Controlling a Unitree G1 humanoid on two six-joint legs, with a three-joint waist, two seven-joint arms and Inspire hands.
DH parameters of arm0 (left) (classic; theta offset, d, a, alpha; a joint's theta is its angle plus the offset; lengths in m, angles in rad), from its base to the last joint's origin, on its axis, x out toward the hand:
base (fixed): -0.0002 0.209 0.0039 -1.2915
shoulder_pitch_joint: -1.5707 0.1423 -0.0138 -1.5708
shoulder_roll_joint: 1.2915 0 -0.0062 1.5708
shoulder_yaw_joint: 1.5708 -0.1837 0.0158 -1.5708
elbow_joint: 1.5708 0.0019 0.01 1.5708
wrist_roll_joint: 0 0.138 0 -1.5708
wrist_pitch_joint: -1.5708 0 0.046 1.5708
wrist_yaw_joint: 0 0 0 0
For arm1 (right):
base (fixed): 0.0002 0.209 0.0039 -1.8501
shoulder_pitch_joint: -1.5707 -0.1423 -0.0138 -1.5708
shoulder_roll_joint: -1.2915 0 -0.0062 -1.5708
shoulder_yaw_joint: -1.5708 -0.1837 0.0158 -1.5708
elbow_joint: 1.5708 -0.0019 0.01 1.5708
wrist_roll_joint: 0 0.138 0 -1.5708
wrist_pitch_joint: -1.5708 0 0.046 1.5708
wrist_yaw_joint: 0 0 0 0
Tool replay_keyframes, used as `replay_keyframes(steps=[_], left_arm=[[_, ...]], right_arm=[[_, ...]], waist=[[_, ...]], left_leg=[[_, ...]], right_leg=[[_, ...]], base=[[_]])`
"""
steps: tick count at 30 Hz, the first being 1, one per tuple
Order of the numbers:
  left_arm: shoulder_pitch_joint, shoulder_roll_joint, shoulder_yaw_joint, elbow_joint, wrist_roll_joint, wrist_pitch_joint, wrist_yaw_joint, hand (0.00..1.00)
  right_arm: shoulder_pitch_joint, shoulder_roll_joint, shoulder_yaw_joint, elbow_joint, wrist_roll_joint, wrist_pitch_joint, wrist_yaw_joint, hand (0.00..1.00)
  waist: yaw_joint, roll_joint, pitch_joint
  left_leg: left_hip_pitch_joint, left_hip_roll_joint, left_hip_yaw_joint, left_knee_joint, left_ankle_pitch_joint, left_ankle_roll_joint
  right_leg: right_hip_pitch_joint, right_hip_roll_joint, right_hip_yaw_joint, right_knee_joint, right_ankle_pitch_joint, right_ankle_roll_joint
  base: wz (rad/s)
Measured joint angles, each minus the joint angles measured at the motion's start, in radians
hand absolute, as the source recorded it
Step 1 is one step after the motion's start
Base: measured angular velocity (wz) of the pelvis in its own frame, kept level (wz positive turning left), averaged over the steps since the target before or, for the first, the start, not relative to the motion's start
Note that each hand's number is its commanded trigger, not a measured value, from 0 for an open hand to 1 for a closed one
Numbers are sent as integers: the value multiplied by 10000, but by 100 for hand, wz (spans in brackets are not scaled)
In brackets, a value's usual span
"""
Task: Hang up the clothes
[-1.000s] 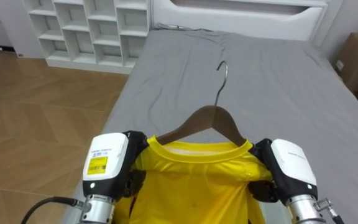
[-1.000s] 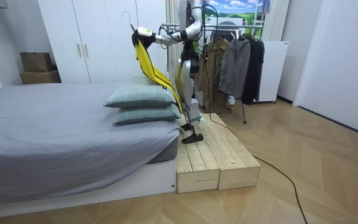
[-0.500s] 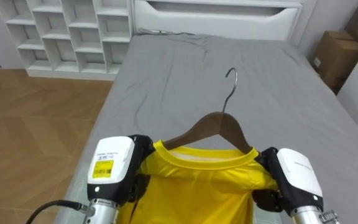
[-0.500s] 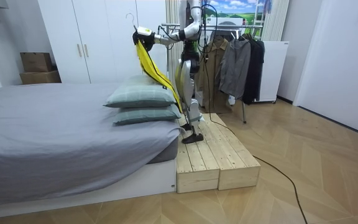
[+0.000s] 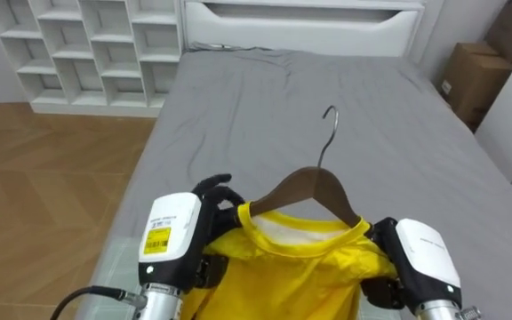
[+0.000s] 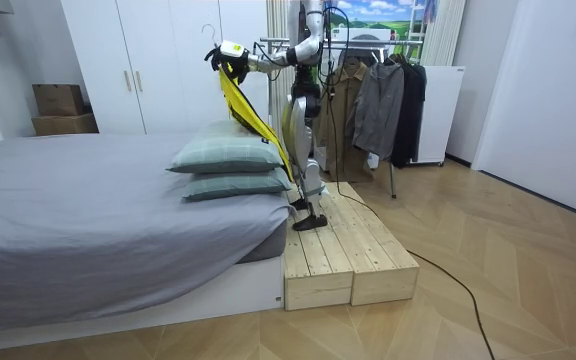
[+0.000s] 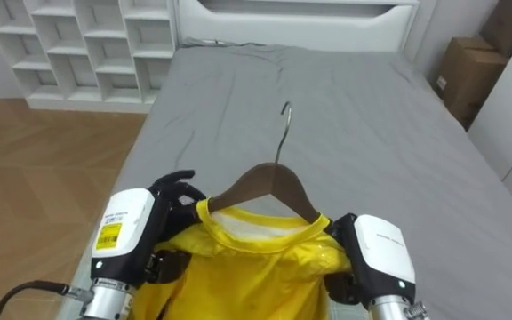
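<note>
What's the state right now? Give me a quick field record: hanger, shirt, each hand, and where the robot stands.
hanger: wooden hanger, hook pointing away from the robot, held up over the grey bed
shirt: yellow shirt, collar around the hanger's neck, hanging down between the hands
left hand: fingers spread next to the hanger's left arm
right hand: at the shirt's right shoulder, fingers hidden
stance: on the wooden platform beside the bed, clothes rack close by
</note>
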Motion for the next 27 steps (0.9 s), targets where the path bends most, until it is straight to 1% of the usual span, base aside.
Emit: replay_keyframes(steps=[3,6,7,8,10,14,16,18,20,22,25,27], left_arm=[[-16,-60,19,0,7,-161,6,0],[-22,-189,20,0,1,-251,8,0],[-19,-238,17,2,0,-252,7,0],[-19,-252,17,2,-15,-261,6,0],[-12,-256,21,3,-313,-298,6,0],[-4,-253,22,3,-476,-299,6,0],[-9,-236,28,29,-534,-313,9,0],[-11,-232,38,141,-563,-336,3,0],[-13,-240,35,340,-576,-354,-13,0],[-1,-232,20,607,-596,-349,-72,0],[43,-187,14,612,-597,-336,-201,0],[42,-203,17,613,-598,-329,-240,0]], right_arm=[[1,18,-29,101,-408,1,39,100],[-1,52,-28,223,-877,0,155,100],[-1,86,-28,312,-1014,-1,184,100],[0,93,-29,361,-1081,-3,185,100],[1,97,-28,435,-1186,-3,197,100],[0,127,-47,440,-1178,-3,197,100],[0,230,-99,496,-1173,-8,196,100],[-1,365,-179,659,-1174,-12,184,100],[0,376,-181,928,-1174,-27,183,100],[7,376,-216,1176,-1150,-30,188,100],[28,392,-242,1175,-1159,-51,183,100],[104,395,-267,1175,-1145,-52,173,100]], waist=[[43,46,19],[250,58,18],[260,54,20],[254,54,20],[303,71,30],[284,77,44],[233,105,62],[199,123,71],[143,135,79],[96,195,112],[-108,203,110],[-144,194,102]], left_leg=[[30,15,99,1,-24,-8],[26,49,251,3,-48,-33],[30,58,268,5,-48,-33],[42,59,285,4,-48,-33],[76,70,475,4,-54,-28],[15,75,578,5,-85,-9],[12,90,732,17,-107,23],[11,92,785,41,-127,43],[33,91,853,43,-142,61],[12,139,1017,73,-206,87],[-64,189,1206,79,-248,103],[-50,210,1399,79,-285,102]], right_leg=[[-19,27,108,2,0,0],[-155,69,310,91,4,-6],[-185,72,322,154,3,-6],[-186,72,338,157,3,-6],[-222,86,521,164,4,-6],[-414,94,620,334,1,-2],[-464,111,774,343,17,9],[-463,114,823,339,33,25],[-462,110,850,330,45,41],[-519,107,875,316,64,64],[-667,117,1018,332,78,87],[-736,150,1185,358,88,96]], base=[[-11],[-18],[-13],[-10],[-19],[-14],[-17],[-7],[-9],[-16],[-16],[-29]])
